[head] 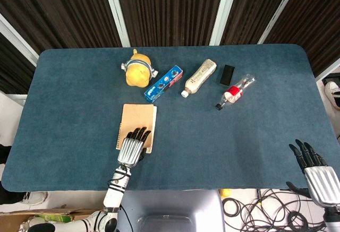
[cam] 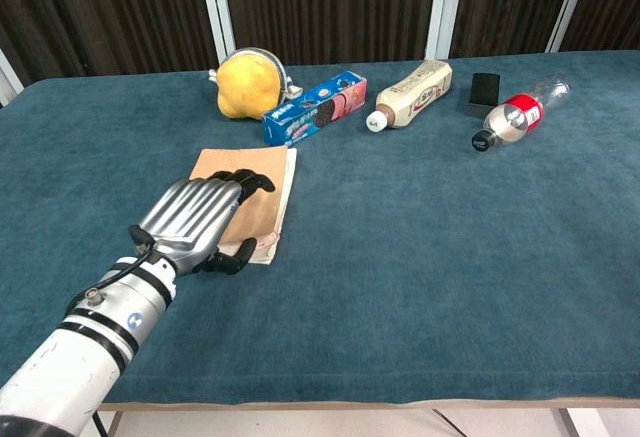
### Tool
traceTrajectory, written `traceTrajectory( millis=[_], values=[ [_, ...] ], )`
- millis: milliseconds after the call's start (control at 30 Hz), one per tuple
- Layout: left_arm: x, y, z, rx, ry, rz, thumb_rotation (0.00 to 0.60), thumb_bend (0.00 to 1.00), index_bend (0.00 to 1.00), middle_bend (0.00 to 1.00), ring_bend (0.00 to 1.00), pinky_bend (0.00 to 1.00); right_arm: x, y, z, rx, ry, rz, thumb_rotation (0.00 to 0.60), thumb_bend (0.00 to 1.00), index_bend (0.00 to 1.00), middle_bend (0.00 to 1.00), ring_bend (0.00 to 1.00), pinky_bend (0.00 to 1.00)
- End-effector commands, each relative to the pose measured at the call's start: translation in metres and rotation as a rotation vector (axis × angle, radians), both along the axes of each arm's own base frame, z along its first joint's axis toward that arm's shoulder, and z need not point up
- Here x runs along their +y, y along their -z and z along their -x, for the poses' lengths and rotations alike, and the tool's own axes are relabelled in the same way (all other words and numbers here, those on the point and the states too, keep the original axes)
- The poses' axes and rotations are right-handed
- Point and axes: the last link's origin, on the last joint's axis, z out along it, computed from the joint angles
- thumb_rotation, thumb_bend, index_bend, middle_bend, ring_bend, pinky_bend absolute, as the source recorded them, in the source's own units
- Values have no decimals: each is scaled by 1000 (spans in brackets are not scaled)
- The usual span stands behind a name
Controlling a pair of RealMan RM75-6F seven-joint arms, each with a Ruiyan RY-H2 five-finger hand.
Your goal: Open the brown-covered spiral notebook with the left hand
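Note:
The brown-covered spiral notebook (head: 136,120) (cam: 262,189) lies closed and flat on the blue table, left of centre, with its spiral along the left side. My left hand (head: 133,147) (cam: 200,217) rests palm-down on the notebook's near half, fingers stretched over the cover and thumb at its near right corner. My right hand (head: 313,168) hovers off the table's near right corner, fingers apart and holding nothing; the chest view does not show it.
Along the far side lie a yellow plush toy (head: 137,68) (cam: 246,84), a blue cookie box (head: 163,83) (cam: 315,108), a beige bottle (head: 199,77) (cam: 411,93), a small black box (head: 227,75) (cam: 485,93) and a red-labelled clear bottle (head: 234,92) (cam: 518,113). Cables (head: 255,208) lie on the floor.

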Motion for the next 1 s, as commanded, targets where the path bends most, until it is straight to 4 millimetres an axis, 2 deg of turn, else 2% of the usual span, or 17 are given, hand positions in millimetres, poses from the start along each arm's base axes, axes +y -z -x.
traceTrajectory(
  millis=[33, 400, 567, 700, 867, 1000],
  values=[
    [-1, 1, 1, 5, -2, 9, 600, 463, 233, 173, 179, 345, 0, 0, 0, 0, 1, -1, 600, 0, 0, 0, 0, 244],
    [0, 0, 2, -2, -16, 7, 600, 464, 237, 176, 179, 347, -1, 1, 0, 1, 5, -5, 600, 0, 0, 0, 0, 244],
    [2, 1, 3, 6, -16, -30, 600, 454, 273, 195, 189, 357, 0, 1, 0, 2, 5, -11, 600, 0, 0, 0, 0, 244],
    [4, 4, 7, 17, -22, -41, 600, 449, 349, 262, 230, 375, 0, 1, 0, 2, 5, -15, 600, 0, 0, 0, 0, 244],
    [6, 3, 9, 41, -9, -84, 600, 457, 531, 311, 262, 388, 0, 1, 0, 3, 7, -18, 600, 0, 0, 0, 0, 244],
    [8, 0, 9, 40, 2, -122, 600, 474, 616, 341, 284, 405, 0, 1, 0, 2, 7, -17, 600, 0, 0, 0, 0, 244]
  ],
)
